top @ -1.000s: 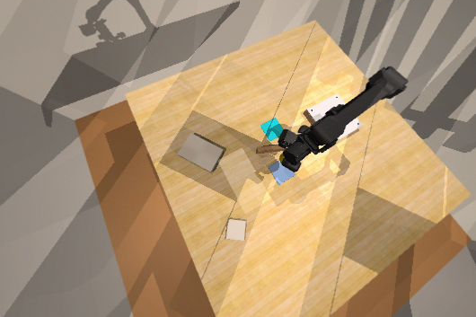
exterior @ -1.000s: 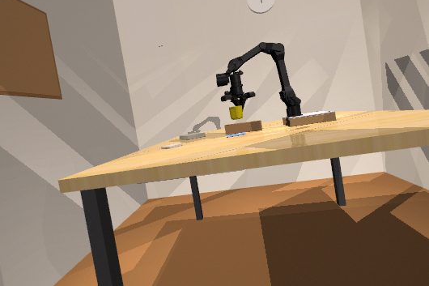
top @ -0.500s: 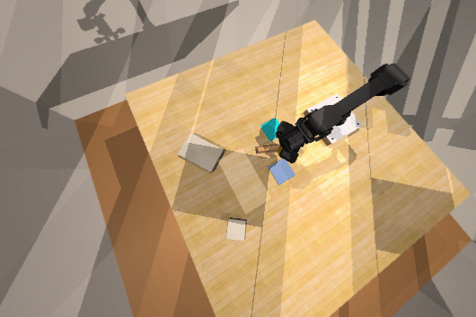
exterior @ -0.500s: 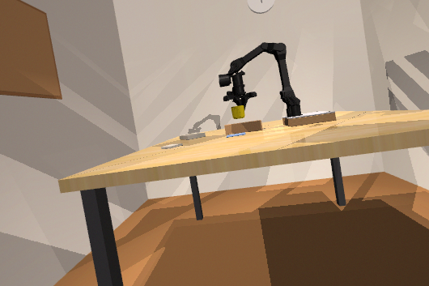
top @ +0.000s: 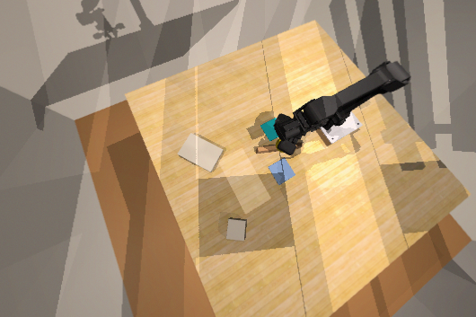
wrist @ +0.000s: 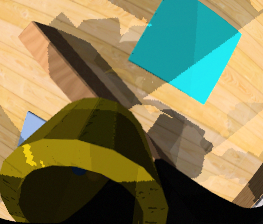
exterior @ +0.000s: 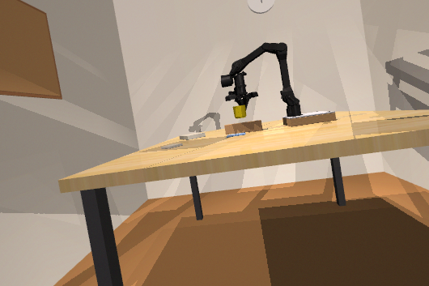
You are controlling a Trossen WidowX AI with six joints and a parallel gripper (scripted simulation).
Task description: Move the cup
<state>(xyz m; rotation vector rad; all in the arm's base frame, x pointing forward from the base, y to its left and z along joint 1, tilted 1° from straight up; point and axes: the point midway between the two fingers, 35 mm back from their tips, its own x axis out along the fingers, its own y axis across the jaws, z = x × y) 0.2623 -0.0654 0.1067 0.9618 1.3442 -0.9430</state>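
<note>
Between the black fingers of the gripper (exterior: pixel 241 104) hangs the yellow cup (exterior: pixel 239 111), clamped at its rim and carried in the air above the wooden table (exterior: pixel 283 142), touching nothing else. From the exterior view the cup stands upright under the tool, its long axis vertical, mouth up toward the wrist and narrower base pointing down; it hangs over the brown wooden block (exterior: pixel 244 126) that lies on the table below it. The wrist view shows what the side view does not: the cup's open mouth (wrist: pixel 82 196) seen from just above, with the fingers closing over the rim on the near side. Its inside is dark, and I cannot make out any marbles there; a small dark spot near the rim may be one, but the view is too poor to say. Beyond the cup in that view, ahead of the tool, lies the teal pad (wrist: pixel 184 43), flat on the table, and a corner of the light blue pad (wrist: pixel 31 125) peeks out behind the cup's side, most of it hidden by the cup. From the top view the arm covers nearly all of the cup, leaving only a yellow sliver (top: pixel 284 145), while the teal pad (top: pixel 268 128) is partly under the wrist and the light blue pad (top: pixel 281 171) lies in full sight just beyond the tool.
</note>
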